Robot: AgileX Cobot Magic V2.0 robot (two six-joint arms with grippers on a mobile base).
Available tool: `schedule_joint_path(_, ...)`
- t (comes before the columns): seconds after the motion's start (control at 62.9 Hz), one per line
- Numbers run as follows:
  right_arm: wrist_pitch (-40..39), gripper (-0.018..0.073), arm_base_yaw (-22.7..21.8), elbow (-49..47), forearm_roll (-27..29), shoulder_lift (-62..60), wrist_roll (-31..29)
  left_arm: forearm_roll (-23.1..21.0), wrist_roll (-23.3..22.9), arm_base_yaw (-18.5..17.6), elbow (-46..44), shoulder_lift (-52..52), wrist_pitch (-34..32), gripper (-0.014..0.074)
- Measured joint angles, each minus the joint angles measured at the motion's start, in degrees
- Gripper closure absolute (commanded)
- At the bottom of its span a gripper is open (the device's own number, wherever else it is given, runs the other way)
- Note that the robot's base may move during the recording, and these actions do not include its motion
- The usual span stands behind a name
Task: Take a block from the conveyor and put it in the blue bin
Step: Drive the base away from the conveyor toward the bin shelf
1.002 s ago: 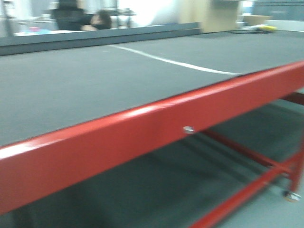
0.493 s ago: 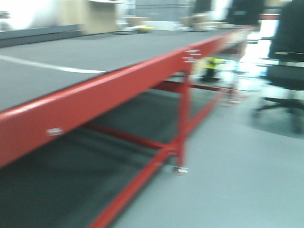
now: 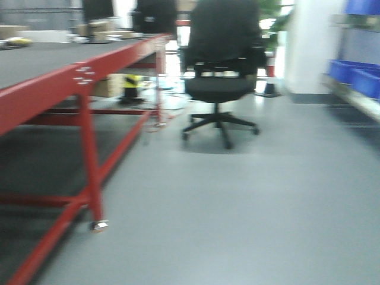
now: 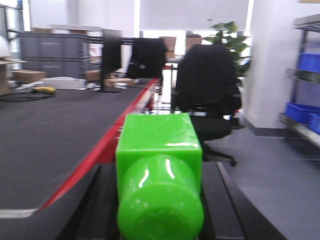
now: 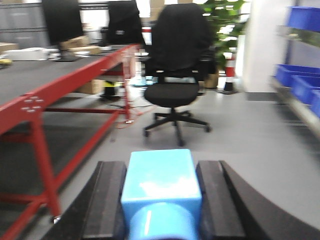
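Observation:
My left gripper (image 4: 159,167) is shut on a bright green block (image 4: 159,175), whose rounded end faces the camera between the black fingers (image 4: 97,200). My right gripper (image 5: 161,165) is shut on a light blue block (image 5: 161,182) held the same way. The conveyor (image 3: 29,59), a wide dark-grey belt on a red frame, runs along the left in all views. Blue bins (image 3: 356,77) sit on a shelf at the far right and also show as the blue bins (image 5: 295,82) in the right wrist view. Neither gripper appears in the front view.
A black office chair (image 3: 219,71) stands on the grey floor straight ahead, to the right of the conveyor. Red frame legs with a castor (image 3: 98,225) are at the lower left. A white pillar (image 3: 306,47) and a traffic cone (image 3: 270,83) stand behind the chair.
The front view has swung right: from the conveyor belt filling the frame, past its red frame, to the open floor with the chair and the blue bins.

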Motion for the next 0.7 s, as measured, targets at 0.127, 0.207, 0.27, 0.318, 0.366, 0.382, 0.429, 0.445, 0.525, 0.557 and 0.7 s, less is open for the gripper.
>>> schedule_joint_path(0.127,0.00,0.0721,0.00,0.00,0.00,0.00,0.00,0.00,0.00,0.00,0.00,0.00,0.00,0.0708)
schedule_joint_path(0.207,0.00,0.0721,0.00,0.00,0.00,0.00,0.00,0.00,0.00,0.00,0.00,0.00,0.00,0.0708)
schedule_joint_path(0.27,0.00,0.0721,0.00,0.00,-0.10,0.00,0.00,0.00,0.00,0.00,0.00,0.00,0.00,0.0708)
schedule_joint_path(0.318,0.00,0.0721,0.00,0.00,-0.10,0.00,0.00,0.00,0.00,0.00,0.00,0.00,0.00,0.0708)
schedule_joint_path(0.366,0.00,0.0721,0.00,0.00,-0.10,0.00,0.00,0.00,0.00,0.00,0.00,0.00,0.00,0.0708)
schedule_joint_path(0.382,0.00,0.0721,0.00,0.00,-0.10,0.00,0.00,0.00,0.00,0.00,0.00,0.00,0.00,0.0708)
schedule_joint_path(0.429,0.00,0.0721,0.00,0.00,-0.10,0.00,0.00,0.00,0.00,0.00,0.00,0.00,0.00,0.0708)
schedule_joint_path(0.445,0.00,0.0721,0.00,0.00,-0.10,0.00,0.00,0.00,0.00,0.00,0.00,0.00,0.00,0.0708)
schedule_joint_path(0.525,0.00,0.0721,0.00,0.00,-0.10,0.00,0.00,0.00,0.00,0.00,0.00,0.00,0.00,0.0708)
schedule_joint_path(0.557,0.00,0.0721,0.00,0.00,-0.10,0.00,0.00,0.00,0.00,0.00,0.00,0.00,0.00,0.0708)
schedule_joint_path(0.7,0.04,0.0721,0.00,0.00,-0.10,0.00,0.00,0.00,0.00,0.00,0.00,0.00,0.00,0.0708)
